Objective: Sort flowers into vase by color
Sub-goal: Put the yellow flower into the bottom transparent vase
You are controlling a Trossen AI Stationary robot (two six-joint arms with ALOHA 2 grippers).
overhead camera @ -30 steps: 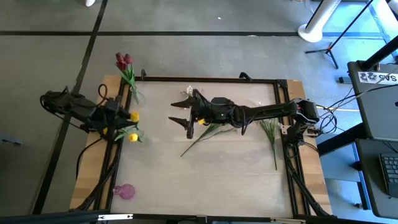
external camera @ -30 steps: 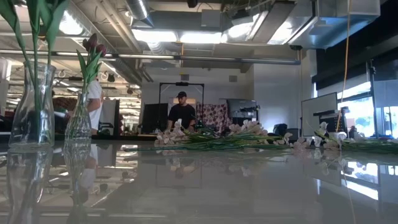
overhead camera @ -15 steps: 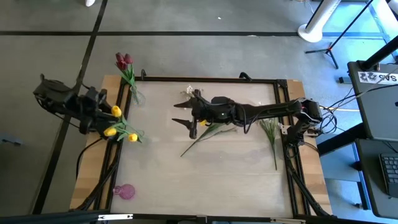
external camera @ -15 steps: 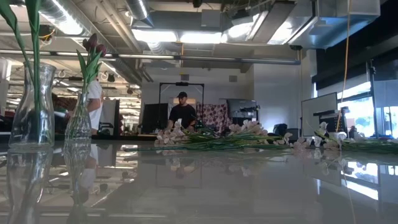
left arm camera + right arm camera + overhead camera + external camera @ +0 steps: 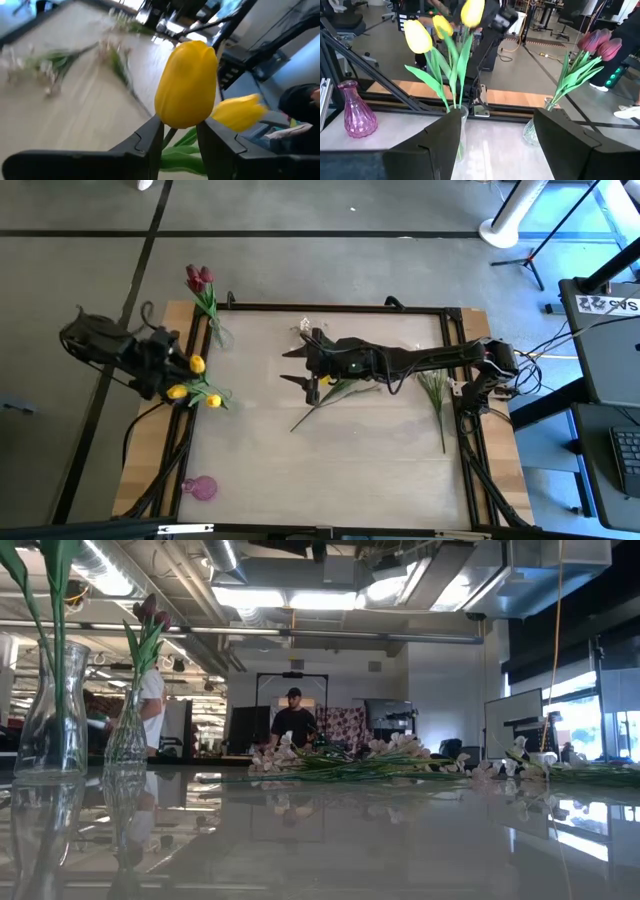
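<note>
- Left gripper (image 5: pixel 180 366) sat over the table's left edge; in the left wrist view its fingers (image 5: pixel 145 142) were clamped on the green stalk just under a yellow tulip (image 5: pixel 187 85). The stalk below the grip was cut off from view.
- That wrist picture was motion-blurred beyond the bloom; the white sprays on the table could only be made out as smears.
- Held tulip's head showed above the fingers, stalk running down between them toward the clear vase (image 5: pixel 457 125), which already carried two more yellow tulips (image 5: pixel 213 401), heads leaning outward.
- Whether the held stalk's foot was inside the vase mouth could not be told; the arm and leaves covered it from above.
- Low view showed only the clear vase's body and stalks; the blooms ran off the top edge.
- Dark red tulips (image 5: pixel 198 277) stood in a second clear vase (image 5: pixel 220 336) at the table's far left corner, heads tilted past the table edge.
- Pink vase (image 5: pixel 201 488) stood at the near left corner.
- Right gripper (image 5: pixel 303 365) hovered mid-table, fingers wide apart, gripping nothing.
- A loose stem (image 5: pixel 325 402) lay diagonally under the right arm, its bloom end hidden by the gripper.
- White-blossom spray (image 5: pixel 436 395) lay lengthwise near the table's right side; another white spray (image 5: pixel 304 327) sat near the far edge.
- A person (image 5: pixel 293 723) stood in the room behind.
</note>
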